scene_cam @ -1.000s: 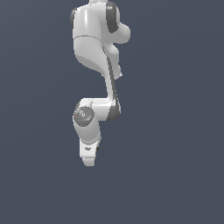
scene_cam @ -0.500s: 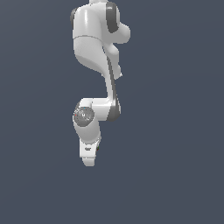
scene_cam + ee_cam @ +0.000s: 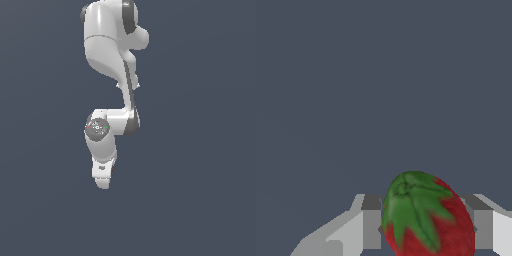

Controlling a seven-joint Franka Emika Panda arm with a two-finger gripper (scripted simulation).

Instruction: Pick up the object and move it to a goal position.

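Plain slate-grey backdrop all round, one white arm (image 3: 107,75) hanging down, one gripper (image 3: 426,227) at its tip, and it's clamped on the one strawberry (image 3: 428,217), green top facing the wrist camera, between two fingers (image 3: 372,227)

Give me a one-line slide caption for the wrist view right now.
Wrist view: strawberry, green top toward the camera, sits between the gripper fingers.

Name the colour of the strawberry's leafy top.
Green, on the red strawberry; the wrist view shows it best.
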